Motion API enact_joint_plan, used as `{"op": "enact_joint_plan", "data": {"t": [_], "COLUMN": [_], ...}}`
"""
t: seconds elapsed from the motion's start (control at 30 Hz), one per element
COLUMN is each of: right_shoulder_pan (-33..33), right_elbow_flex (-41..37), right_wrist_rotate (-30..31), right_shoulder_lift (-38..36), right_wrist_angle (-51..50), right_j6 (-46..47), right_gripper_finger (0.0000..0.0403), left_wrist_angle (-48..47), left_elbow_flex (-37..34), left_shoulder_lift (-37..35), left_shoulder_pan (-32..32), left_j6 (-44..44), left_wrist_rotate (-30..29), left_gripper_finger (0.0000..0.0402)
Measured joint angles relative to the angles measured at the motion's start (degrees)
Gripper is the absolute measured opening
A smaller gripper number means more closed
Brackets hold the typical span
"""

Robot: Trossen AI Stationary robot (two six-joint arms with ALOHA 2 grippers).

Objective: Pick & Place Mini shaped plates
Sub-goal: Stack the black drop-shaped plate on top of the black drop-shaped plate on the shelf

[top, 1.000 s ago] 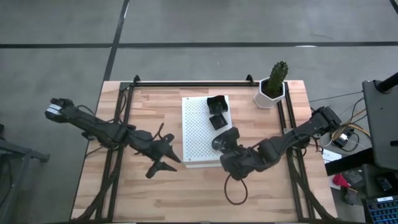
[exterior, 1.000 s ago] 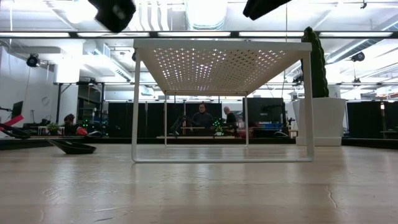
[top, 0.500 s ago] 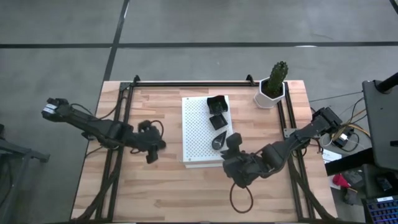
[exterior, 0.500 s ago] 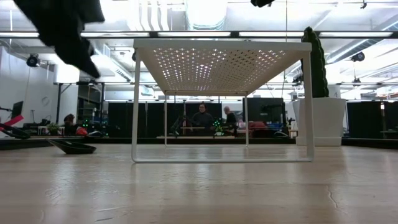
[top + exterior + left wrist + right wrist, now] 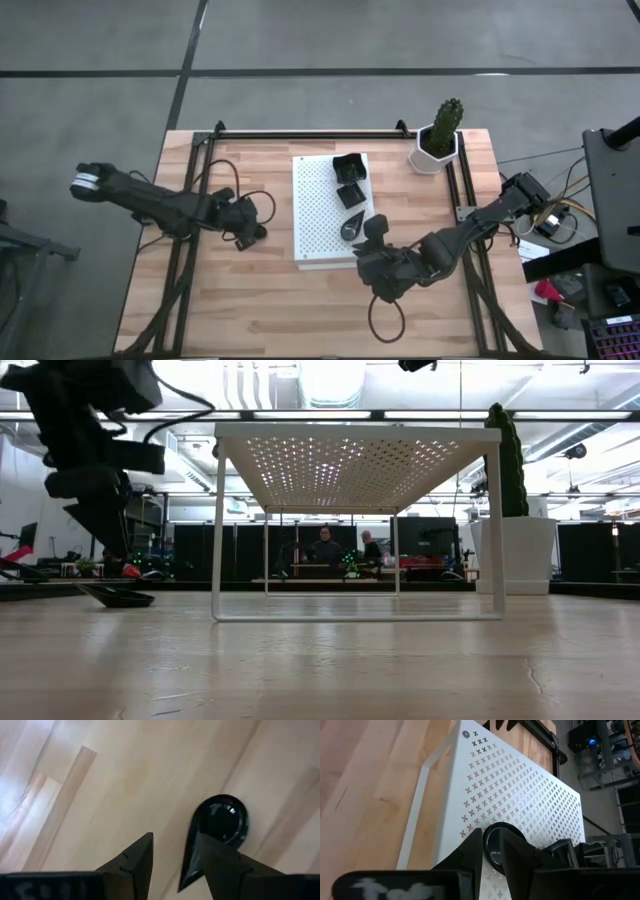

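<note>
we see the left gripper (image 5: 170, 865) low over the bare wooden table (image 5: 250, 300), on the left side of the white perforated board (image 5: 318, 215). its two fingers (image 5: 132, 862) stand apart, and a teardrop plate (image 5: 217, 827) lies on the wood just beside one of them, its pointed tail running under that finger's edge; the plate is not between the fingers, so the tool is released and holds nothing. in the low view this same dark plate (image 5: 118, 597) rests flat on the table with the left arm (image 5: 95, 470) hanging directly over it.

the right gripper (image 5: 492, 847) is at the near edge of the board, and its fingers (image 5: 472, 845) are just short of and above a teardrop-shaped dark plate (image 5: 495, 851) that sits on the perforated top. the gap between them is narrow, but they are clear of the rim. in the high view that plate (image 5: 352, 229) lies near the board's front right corner, right beside the right arm's wrist (image 5: 385, 265).

two more dark dishes, a larger square plate (image 5: 348, 167) and a smaller square plate (image 5: 350, 195), sit on the board's far right part, close to each other. a white hexagonal cactus pot (image 5: 437, 145) stands on the table near the far right corner, apart from the board.
</note>
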Motion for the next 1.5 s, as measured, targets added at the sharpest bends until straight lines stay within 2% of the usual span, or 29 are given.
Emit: {"op": "enact_joint_plan", "data": {"t": [0.17,0.33,0.87,1.17,1.5], "right_shoulder_pan": [0.0,0.0,0.0,0.0,0.0], "right_elbow_flex": [-0.9,-2.3,-2.8,-2.8,-2.8], "right_wrist_rotate": [0.0,0.0,0.0,0.0,0.0], "right_shoulder_lift": [0.0,0.1,0.1,0.1,0.1], "right_wrist_angle": [0.3,1.7,2.1,2.1,2.1], "right_j6": [0.2,0.2,1.5,1.6,1.9], "right_gripper_finger": [0.0061,0.0061,0.0061,0.0061,0.0061], "left_wrist_angle": [3.1,6.2,7.4,7.4,7.9], "left_elbow_flex": [-0.4,-0.4,-0.4,-0.3,-0.3], "left_shoulder_lift": [2.1,4.8,14.0,11.6,11.1], "left_shoulder_pan": [2.4,4.6,9.8,9.8,10.3], "left_j6": [3.2,7.6,15.4,13.9,16.2], "left_wrist_rotate": [1.2,6.0,6.9,11.0,10.6], "left_gripper_finger": [0.0152,0.0151,0.0151,0.0151,0.0149]}}
